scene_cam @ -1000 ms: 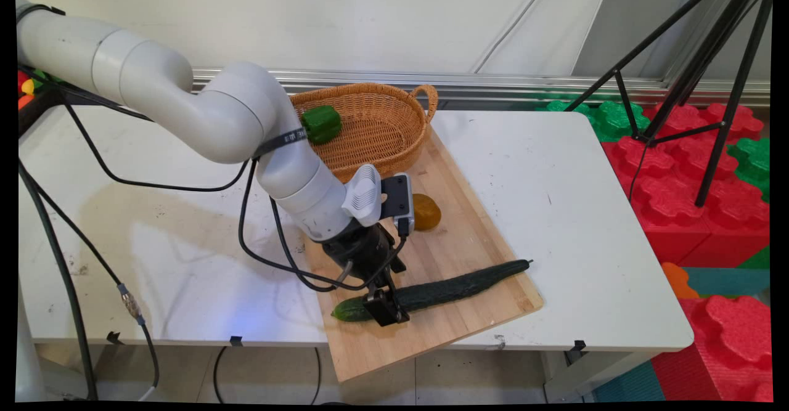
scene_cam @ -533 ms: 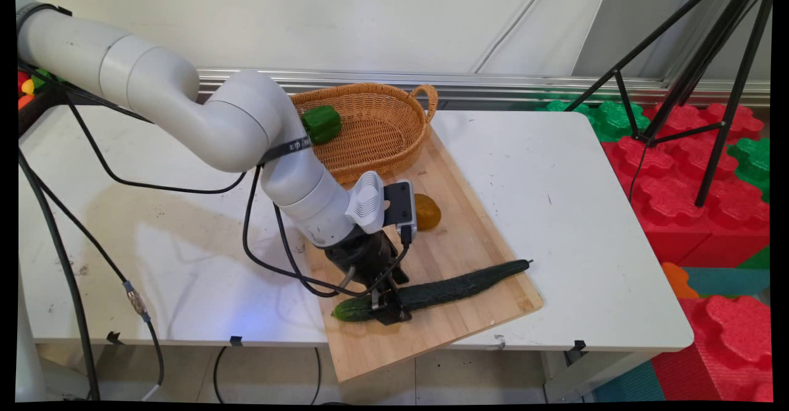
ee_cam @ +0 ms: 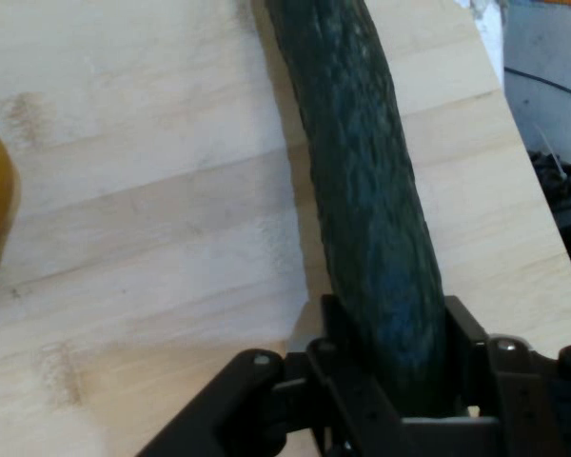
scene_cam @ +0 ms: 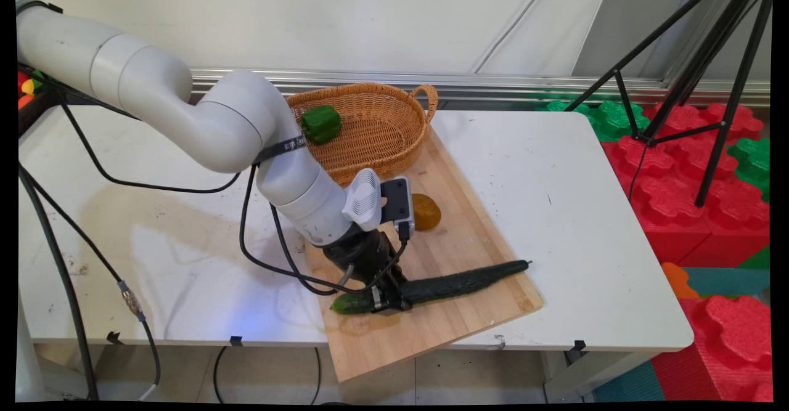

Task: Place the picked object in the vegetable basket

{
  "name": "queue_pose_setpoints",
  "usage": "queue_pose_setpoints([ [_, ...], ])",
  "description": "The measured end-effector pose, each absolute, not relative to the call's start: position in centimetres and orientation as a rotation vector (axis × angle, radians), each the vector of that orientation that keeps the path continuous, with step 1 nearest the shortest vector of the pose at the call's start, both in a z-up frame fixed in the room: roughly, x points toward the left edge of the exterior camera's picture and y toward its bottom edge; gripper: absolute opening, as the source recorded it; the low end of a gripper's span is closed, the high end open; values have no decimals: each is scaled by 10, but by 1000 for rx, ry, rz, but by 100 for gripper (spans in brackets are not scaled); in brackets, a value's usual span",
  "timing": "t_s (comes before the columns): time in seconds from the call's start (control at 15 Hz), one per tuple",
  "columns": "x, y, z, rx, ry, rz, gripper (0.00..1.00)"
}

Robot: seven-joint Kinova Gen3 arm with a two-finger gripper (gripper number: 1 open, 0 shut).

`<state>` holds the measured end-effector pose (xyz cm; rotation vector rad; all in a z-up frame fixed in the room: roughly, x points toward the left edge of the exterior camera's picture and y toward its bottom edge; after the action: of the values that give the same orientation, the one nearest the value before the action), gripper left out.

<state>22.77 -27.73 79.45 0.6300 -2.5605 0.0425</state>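
Gripper (scene_cam: 385, 299) clamped on cucumber (scene_cam: 459, 281) nr its pale-green end; fingers (ee_cam: 335, 328) press both sides of the skin in hand view. Cuke lies lengthwise on wooden board (scene_cam: 456, 244), most of it stretching away to gripper's right in main view. Amber roundish obj (scene_cam: 425, 212) on board just beyond the wrist. Further back: wicker basket (scene_cam: 376, 129) w/ green pepper (scene_cam: 320, 123) inside. Board sits on white table (scene_cam: 555, 183).

I see the white rectangular table (scene_cam: 555, 170) carrying a pale wooden cutting board (scene_cam: 456, 238) and a woven wicker basket (scene_cam: 376, 130).
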Motion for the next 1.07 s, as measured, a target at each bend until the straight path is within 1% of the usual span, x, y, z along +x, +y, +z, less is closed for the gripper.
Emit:
queue_pose_setpoints([
  [0.27,233,-276,802,663,-2532,45,0],
  [0.47,241,-273,814,679,-2503,48,0],
  [1.07,271,-267,862,662,-2422,99,0],
])
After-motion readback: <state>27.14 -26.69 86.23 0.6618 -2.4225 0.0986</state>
